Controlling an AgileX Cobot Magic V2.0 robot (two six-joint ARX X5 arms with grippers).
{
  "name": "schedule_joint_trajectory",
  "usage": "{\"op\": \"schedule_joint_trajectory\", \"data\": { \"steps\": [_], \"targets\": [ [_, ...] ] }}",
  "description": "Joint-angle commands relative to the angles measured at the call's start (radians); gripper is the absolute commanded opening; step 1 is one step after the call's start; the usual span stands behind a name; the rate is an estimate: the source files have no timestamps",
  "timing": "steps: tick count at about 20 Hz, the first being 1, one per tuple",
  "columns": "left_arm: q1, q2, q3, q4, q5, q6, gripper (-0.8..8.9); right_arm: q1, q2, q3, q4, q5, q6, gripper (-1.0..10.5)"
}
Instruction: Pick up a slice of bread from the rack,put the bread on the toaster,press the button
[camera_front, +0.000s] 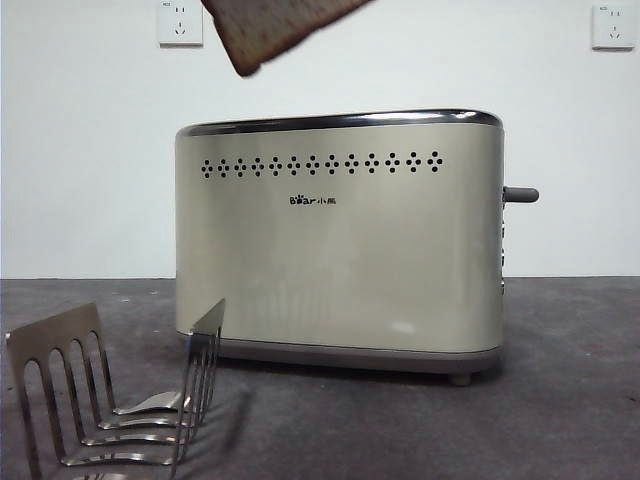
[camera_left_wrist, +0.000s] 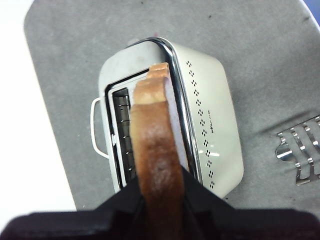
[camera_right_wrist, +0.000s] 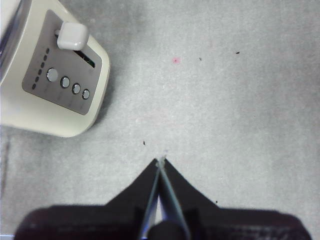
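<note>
The slice of bread (camera_front: 268, 28) hangs tilted above the left part of the cream toaster (camera_front: 340, 240), clear of its chrome top. In the left wrist view my left gripper (camera_left_wrist: 159, 200) is shut on the bread (camera_left_wrist: 155, 145), held over the toaster's (camera_left_wrist: 210, 115) open slots. The silver rack (camera_front: 120, 400) stands empty at the front left and shows in the left wrist view (camera_left_wrist: 300, 150) too. The button (camera_front: 520, 194) sticks out of the toaster's right end; in the right wrist view it is a pale lever (camera_right_wrist: 73, 36). My right gripper (camera_right_wrist: 161, 162) is shut and empty above the mat, beside that end.
The grey mat (camera_front: 560, 400) covers the table. Two wall sockets (camera_front: 180, 22) sit on the white wall behind. The toaster's end panel carries several round knobs (camera_right_wrist: 65, 82).
</note>
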Motion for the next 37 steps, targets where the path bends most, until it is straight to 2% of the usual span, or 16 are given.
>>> {"op": "schedule_joint_trajectory", "data": {
  "steps": [1, 4, 6, 10, 12, 13, 15, 22, 27, 34, 37],
  "targets": [
    [0.02, 0.03, 0.004, 0.032, 0.008, 0.042, -0.09, 0.0, -0.001, 0.004, 0.001, 0.001, -0.008, 0.0],
    [0.043, 0.063, 0.027, 0.085, 0.029, 0.041, -0.1, 0.0, -0.001, 0.004, 0.001, 0.001, -0.008, 0.0],
    [0.066, 0.092, 0.08, 0.07, 0.084, 0.04, -0.1, 0.0, -0.001, 0.004, 0.001, 0.001, -0.008, 0.0],
    [0.096, 0.198, 0.266, -0.063, 0.095, 0.034, -0.1, 0.0, 0.003, 0.004, 0.002, 0.002, -0.008, 0.0],
    [0.103, 0.268, 0.377, -0.151, 0.094, 0.003, -0.1, 0.0, 0.003, 0.004, 0.003, 0.018, -0.008, 0.0],
    [0.106, 0.296, 0.414, -0.15, 0.111, -0.023, -0.1, 0.0, 0.003, 0.004, 0.003, 0.029, -0.008, 0.0],
    [0.106, 0.336, 0.456, -0.15, 0.171, -0.023, -0.1, 0.0, 0.003, 0.004, 0.002, 0.05, -0.008, 0.0],
    [0.134, 0.396, 0.458, -0.151, 0.172, -0.064, -0.1, 0.0, 0.003, 0.004, 0.003, 0.069, -0.008, 0.0],
    [0.15, 0.397, 0.457, -0.155, 0.173, -0.021, -0.11, 0.0, 0.003, 0.004, 0.005, 0.069, -0.008, 0.0],
    [0.143, 0.394, 0.431, -0.155, 0.192, -0.023, -0.1, 0.0, 0.003, 0.004, 0.003, 0.096, -0.007, 0.0],
    [0.137, 0.372, 0.367, -0.155, 0.188, -0.015, -0.11, 0.0, 0.003, 0.004, 0.005, 0.099, -0.007, 0.0]
  ]
}}
